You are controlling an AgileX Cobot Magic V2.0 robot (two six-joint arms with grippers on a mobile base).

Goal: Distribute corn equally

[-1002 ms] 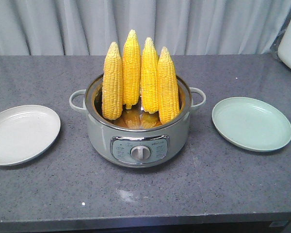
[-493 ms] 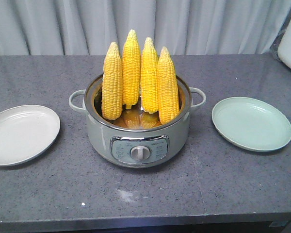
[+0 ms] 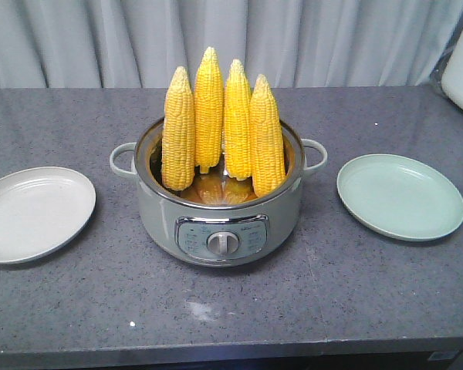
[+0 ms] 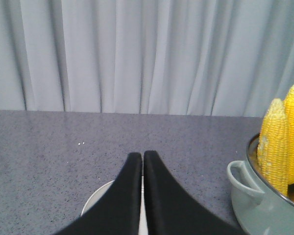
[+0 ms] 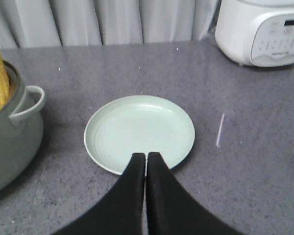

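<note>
The left gripper [image 4: 142, 155] is seen as two smooth matte black fingers [image 4: 130, 196], broad at the base and curved inward to narrow rounded tips. The right gripper [image 5: 146, 155] is formed alike, in the same plain black, its fingers [image 5: 164, 200] equally tapered.

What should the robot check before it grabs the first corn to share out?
1. Can the corn be split evenly? Four corn cobs stand upright in the pot, so two per plate: ok.
2. White plate has nothing on it: ok.
3. Green plate has nothing on it: ok.
4. Left end effector open for a grab? It is shut and holding nothing: not ok.
5. Right end effector open for a grab? It is shut and holding nothing: not ok.
6. Is the corn cool enough, and is the pot switched off? Cannot tell.
</note>
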